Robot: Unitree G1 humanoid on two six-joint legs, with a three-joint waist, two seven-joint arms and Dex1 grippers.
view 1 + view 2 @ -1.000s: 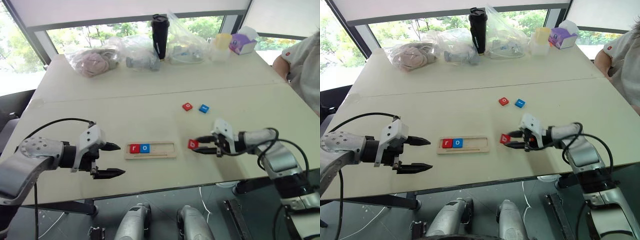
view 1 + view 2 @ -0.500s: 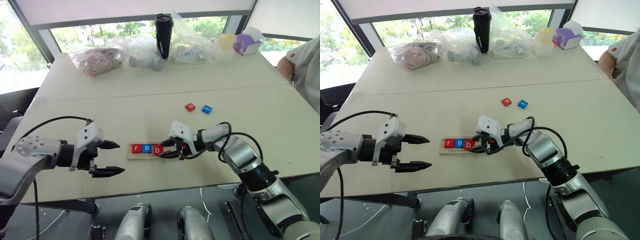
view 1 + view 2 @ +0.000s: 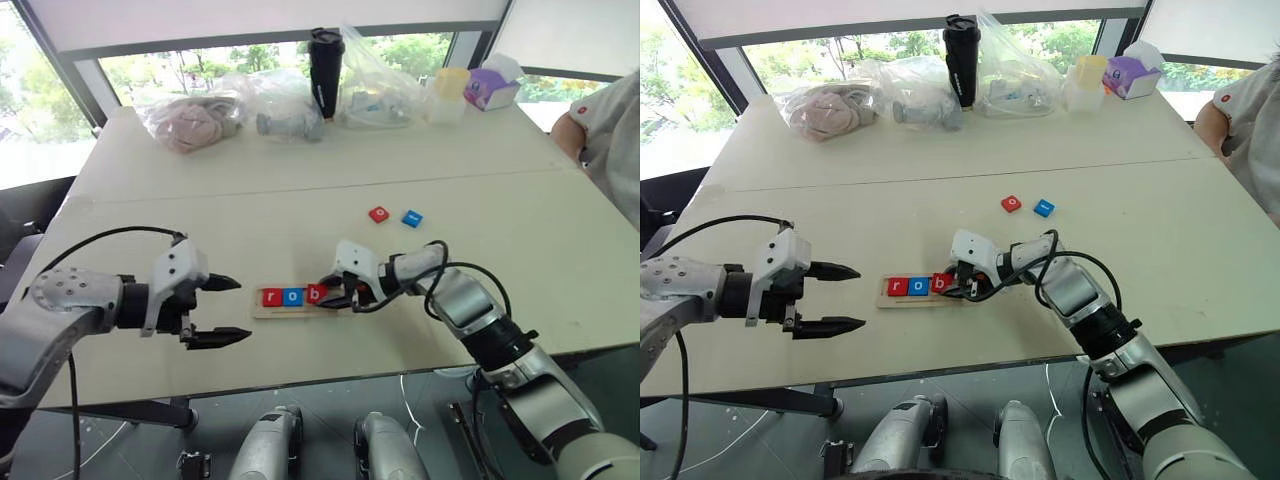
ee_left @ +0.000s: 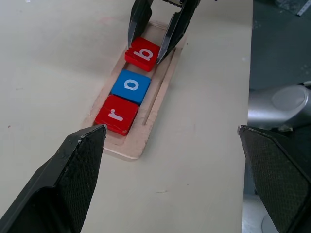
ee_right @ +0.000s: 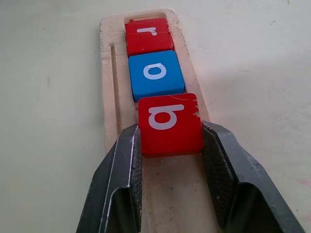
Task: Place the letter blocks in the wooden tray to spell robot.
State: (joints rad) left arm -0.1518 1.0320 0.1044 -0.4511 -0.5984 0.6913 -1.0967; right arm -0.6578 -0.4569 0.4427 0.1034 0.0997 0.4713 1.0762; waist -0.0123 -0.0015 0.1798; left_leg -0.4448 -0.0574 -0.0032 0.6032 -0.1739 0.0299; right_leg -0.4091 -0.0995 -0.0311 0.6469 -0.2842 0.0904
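The wooden tray (image 3: 268, 311) lies near the table's front edge. A red r block (image 3: 271, 296) and a blue o block (image 3: 292, 296) sit at its left end. My right gripper (image 3: 326, 297) reaches in from the right and is shut on a red b block (image 5: 169, 124). That block is held in the tray's slot right beside the blue o. My left gripper (image 3: 244, 310) hovers open just left of the tray with nothing between its fingers. A red o block (image 3: 378, 214) and a blue block (image 3: 411, 217) lie loose on the table farther back to the right.
Along the table's far edge stand plastic bags (image 3: 215, 113), a black tumbler (image 3: 322, 60), a yellow cup (image 3: 447, 92) and a purple box (image 3: 485, 87). A person's arm (image 3: 612, 130) shows at the right edge. A seam crosses the table's middle.
My right gripper carried the red b block leftward and down from the bare table to the tray, ending beside the blue o. The left gripper stayed still and open.
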